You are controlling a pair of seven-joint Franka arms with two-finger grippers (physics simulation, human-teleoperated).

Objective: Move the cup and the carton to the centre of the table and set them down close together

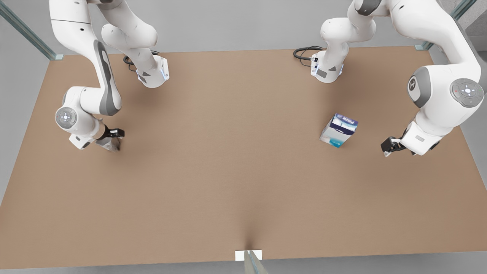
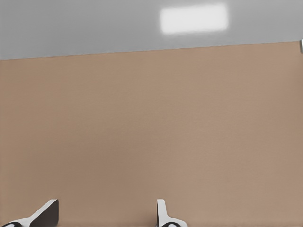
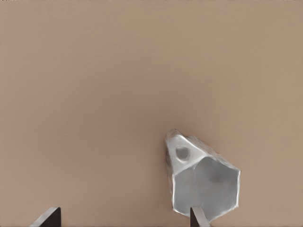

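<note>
The white faceted cup [image 3: 203,182] sits on the brown table [image 1: 228,160] at the front view's left, with its open mouth toward the right wrist camera. My right gripper [image 3: 123,221] is open right over it, and one fingertip [image 3: 198,216] overlaps the cup's rim. In the front view this gripper [image 1: 113,137] hovers at the cup [image 1: 109,144]. The carton [image 1: 339,130], white with a navy top and a teal band, stands at the front view's right. My left gripper [image 1: 388,147] is open a short way beside it, toward the table's edge, and faces bare table with its open fingers [image 2: 163,215] holding nothing.
Both arm bases [image 1: 154,76] [image 1: 327,70] stand at the table's back edge with black cables [image 1: 304,51] beside them. A white marker [image 1: 248,255] sits at the middle of the front edge. Glass rails [image 1: 26,34] run off the back corners.
</note>
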